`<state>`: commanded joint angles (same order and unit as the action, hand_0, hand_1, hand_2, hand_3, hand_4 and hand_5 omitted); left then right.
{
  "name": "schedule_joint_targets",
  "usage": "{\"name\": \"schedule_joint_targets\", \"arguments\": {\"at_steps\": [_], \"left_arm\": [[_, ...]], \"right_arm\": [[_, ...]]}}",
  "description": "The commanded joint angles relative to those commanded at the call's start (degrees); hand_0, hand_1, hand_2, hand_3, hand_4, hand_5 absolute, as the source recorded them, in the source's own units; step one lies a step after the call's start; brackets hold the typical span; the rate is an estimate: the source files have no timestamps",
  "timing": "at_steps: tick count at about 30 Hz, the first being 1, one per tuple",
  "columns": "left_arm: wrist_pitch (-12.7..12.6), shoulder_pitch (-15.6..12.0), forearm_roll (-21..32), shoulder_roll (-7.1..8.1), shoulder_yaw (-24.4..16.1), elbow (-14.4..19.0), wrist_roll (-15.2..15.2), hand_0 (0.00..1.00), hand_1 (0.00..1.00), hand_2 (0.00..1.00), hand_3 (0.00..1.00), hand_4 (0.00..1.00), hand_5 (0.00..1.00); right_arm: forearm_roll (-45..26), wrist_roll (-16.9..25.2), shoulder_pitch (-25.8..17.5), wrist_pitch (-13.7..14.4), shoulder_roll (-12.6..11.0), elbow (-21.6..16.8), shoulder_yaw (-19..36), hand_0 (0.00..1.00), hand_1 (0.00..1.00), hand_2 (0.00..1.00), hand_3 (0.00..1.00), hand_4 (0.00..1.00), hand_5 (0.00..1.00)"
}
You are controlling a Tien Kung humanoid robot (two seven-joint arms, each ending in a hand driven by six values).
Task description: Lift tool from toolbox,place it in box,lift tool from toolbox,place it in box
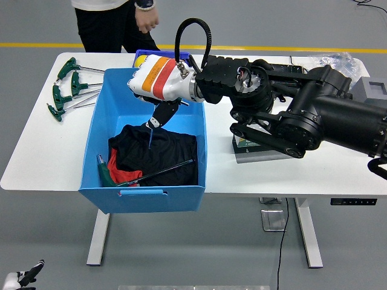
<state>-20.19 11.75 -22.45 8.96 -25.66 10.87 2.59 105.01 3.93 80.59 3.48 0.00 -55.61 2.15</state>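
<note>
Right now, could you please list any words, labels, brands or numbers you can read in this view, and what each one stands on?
None can be read.
The green label on the grey tool holder is mostly hidden behind the right arm.
The right hand carries orange and red stripes, no lettering.

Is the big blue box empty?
No. The blue box holds black cloth, something red, and a green-handled tool.
</note>
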Motion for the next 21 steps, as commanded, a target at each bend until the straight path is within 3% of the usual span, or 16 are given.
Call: {"name": "schedule_joint_targets", "arguments": {"at_steps": [1, 2, 8, 9, 14, 15, 20, 21], "left_arm": [[0.01, 0.03, -0.17, 0.01, -0.07, 0.01, -0.02, 0.676, 0.607, 0.691, 0.703, 0.757, 0.702], [0.02, 0.05, -0.25, 0.02, -0.08, 0.01, -0.03, 0.668, 0.604, 0.691, 0.704, 0.757, 0.701], [0.03, 0.10, -0.56, 0.08, -0.22, 0.04, -0.11, 0.668, 0.604, 0.691, 0.704, 0.757, 0.701], [0.03, 0.09, -0.60, 0.08, -0.23, 0.04, -0.12, 0.665, 0.603, 0.690, 0.704, 0.756, 0.701], [0.03, 0.01, -0.76, 0.06, -0.38, 0.03, -0.18, 0.665, 0.603, 0.690, 0.704, 0.756, 0.701], [0.04, -0.01, -0.74, 0.05, -0.37, 0.03, -0.17, 0.662, 0.598, 0.688, 0.704, 0.757, 0.703], [0.03, -0.13, -0.65, -0.02, -0.37, 0.01, -0.18, 0.662, 0.598, 0.688, 0.704, 0.757, 0.703], [0.03, -0.15, -0.63, -0.04, -0.39, 0.01, -0.17, 0.660, 0.597, 0.688, 0.705, 0.757, 0.703]], "right_arm": [[-0.97, -0.16, -0.11, 0.71, 0.00, 0.31, -0.37, 0.119, 0.174, 0.290, 0.373, 0.899, 0.625], [-1.70, -0.21, -0.19, 1.43, 0.00, 0.57, -0.62, 0.223, 0.270, 0.451, 0.492, 0.945, 0.736], [-2.60, -0.35, -0.31, 3.66, 0.00, 1.74, -1.13, 0.223, 0.270, 0.451, 0.492, 0.945, 0.736], [-2.75, -0.30, -0.35, 3.84, 0.00, 1.90, -1.16, 0.281, 0.393, 0.537, 0.536, 0.956, 0.748], [-2.63, -0.22, -0.52, 3.97, 0.00, 2.16, -1.34, 0.281, 0.393, 0.537, 0.536, 0.956, 0.748], [-2.65, -0.19, -0.57, 3.95, 0.00, 2.18, -1.36, 0.422, 0.516, 0.653, 0.635, 0.973, 0.745], [-2.50, -0.33, -1.07, 3.54, 0.00, 2.54, -1.40, 0.422, 0.516, 0.653, 0.635, 0.973, 0.745], [-2.44, -0.37, -1.21, 3.45, 0.00, 2.64, -1.40, 0.534, 0.610, 0.726, 0.690, 0.984, 0.758]]}}
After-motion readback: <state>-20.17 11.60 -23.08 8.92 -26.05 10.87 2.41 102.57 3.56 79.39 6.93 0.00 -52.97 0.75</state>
